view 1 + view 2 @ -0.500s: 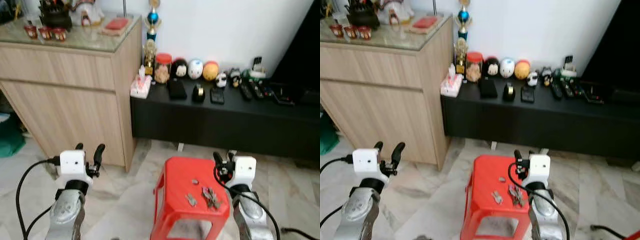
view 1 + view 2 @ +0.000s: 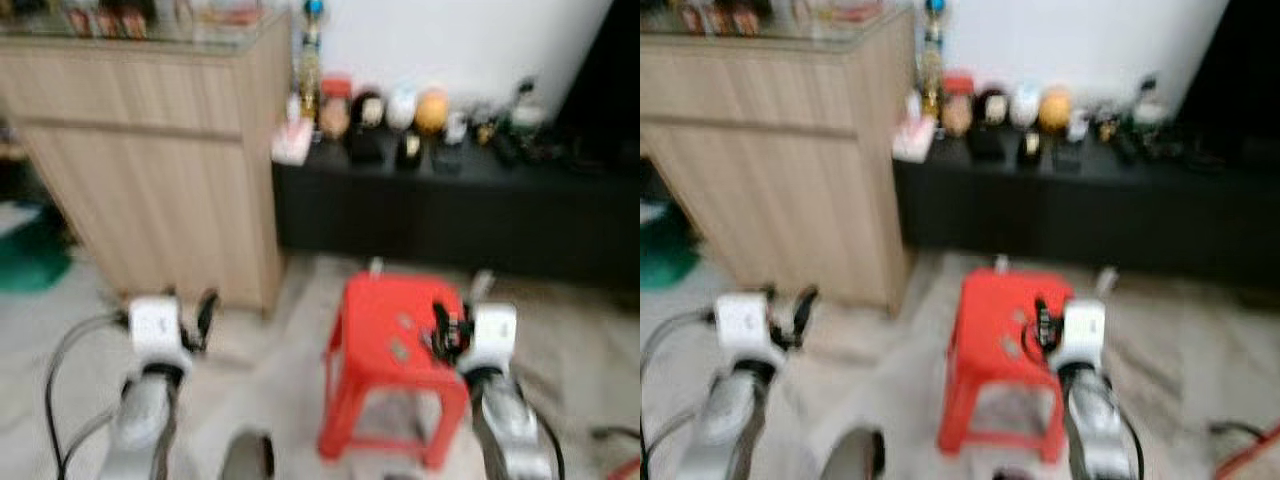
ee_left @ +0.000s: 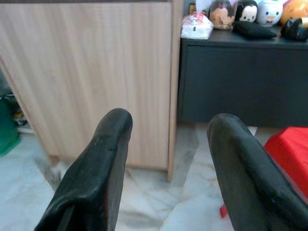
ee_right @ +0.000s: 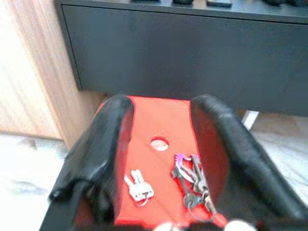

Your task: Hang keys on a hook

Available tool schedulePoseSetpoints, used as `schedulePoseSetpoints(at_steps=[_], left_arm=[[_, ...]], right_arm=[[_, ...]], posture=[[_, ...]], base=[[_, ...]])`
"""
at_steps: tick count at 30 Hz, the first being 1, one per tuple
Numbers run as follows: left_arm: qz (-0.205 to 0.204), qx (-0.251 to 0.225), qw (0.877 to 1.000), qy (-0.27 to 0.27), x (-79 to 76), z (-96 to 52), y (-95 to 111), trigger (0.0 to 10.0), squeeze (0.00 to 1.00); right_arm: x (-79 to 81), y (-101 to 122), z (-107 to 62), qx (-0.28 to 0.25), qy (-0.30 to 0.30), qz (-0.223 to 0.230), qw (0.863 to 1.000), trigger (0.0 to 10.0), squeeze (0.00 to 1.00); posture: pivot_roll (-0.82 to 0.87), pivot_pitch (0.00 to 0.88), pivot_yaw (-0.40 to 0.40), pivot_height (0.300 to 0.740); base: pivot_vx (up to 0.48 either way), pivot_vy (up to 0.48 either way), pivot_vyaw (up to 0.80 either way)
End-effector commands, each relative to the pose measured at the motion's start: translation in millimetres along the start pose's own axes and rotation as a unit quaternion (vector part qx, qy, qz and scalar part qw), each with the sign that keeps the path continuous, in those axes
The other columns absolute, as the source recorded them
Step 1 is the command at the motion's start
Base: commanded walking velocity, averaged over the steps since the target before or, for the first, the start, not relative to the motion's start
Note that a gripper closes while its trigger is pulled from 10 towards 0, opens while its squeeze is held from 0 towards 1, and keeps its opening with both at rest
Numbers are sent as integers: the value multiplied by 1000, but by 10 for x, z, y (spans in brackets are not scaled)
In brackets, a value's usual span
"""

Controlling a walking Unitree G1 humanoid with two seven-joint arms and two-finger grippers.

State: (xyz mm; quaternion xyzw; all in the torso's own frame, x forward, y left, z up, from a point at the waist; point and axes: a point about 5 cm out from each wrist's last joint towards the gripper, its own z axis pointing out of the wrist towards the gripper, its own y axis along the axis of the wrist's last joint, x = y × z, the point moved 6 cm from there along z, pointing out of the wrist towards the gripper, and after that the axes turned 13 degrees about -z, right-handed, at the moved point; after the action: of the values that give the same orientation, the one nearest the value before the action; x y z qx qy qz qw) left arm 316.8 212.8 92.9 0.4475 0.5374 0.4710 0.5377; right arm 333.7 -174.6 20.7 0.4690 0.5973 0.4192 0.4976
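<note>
Pale marbled floor tiles (image 3: pixel 159 211) run up to a light wooden cabinet (image 2: pixel 150 160) on the robot's left and a long black low sideboard (image 2: pixel 460 215) against the white wall, its top lined with small round figurines (image 2: pixel 400 105) and dark gadgets too blurred to name. Before the sideboard stands a red plastic stool (image 4: pixel 159 168).

On the stool's seat lie two sets of keys. A large key bunch (image 4: pixel 192 185) with a purple clip rests toward the seat's right edge, and a small pair of keys (image 4: pixel 139 186) lies left of it, apart from it, with the seat's round centre hole (image 4: pixel 159 143) beyond and between them.

The right gripper (image 4: pixel 161 144) hangs just above the stool with its fingers spread wide and empty. In the right wrist view the small pair lies in the gap close to one finger (image 4: pixel 103 149), and the key bunch lies in the gap close to the other finger; whether anything touches cannot be told. In the head views this gripper sits over the seat's right edge.

The left gripper (image 3: pixel 166 159) hovers over the floor beside the cabinet, left of the stool, its fingers also wide apart and holding nothing.

Compared with half a second ago, the head views are blurred and the whole scene has shifted: the stool appears higher and farther off, and the cabinet top is cut off by the picture's upper edge, so the camera has moved.
</note>
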Motion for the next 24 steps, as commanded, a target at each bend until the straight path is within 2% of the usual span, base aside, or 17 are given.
schedulePoseSetpoints(at_steps=[1, 7, 19, 24], left_arm=[[2, -8, 1000, -15, -89, 63, 70, 10000, 0], [-9, 4, 999, -31, -157, 79, 31, 10000, 0], [-8, 8, 999, -34, -169, 89, 25, 10000, 0], [-2, 10, 999, -42, -209, 101, 19, 10000, 0]], right_arm=[[-66, 52, 25, -8, -8, -6, 1000, 10000, 0], [-86, 20, 20, -2, -10, -8, 1000, 10000, 0], [-83, -73, 4, 15, -11, -10, 1000, 10000, 0], [-67, -80, -8, 12, -10, -9, 1000, 10000, 0]], posture=[[20, 0, -85, 634], [16, 0, -88, 634], [19, 0, -92, 634], [19, 0, -88, 606]], base=[[0, 0, 0], [0, 0, 0], [0, 0, 0], [0, 0, 0]])
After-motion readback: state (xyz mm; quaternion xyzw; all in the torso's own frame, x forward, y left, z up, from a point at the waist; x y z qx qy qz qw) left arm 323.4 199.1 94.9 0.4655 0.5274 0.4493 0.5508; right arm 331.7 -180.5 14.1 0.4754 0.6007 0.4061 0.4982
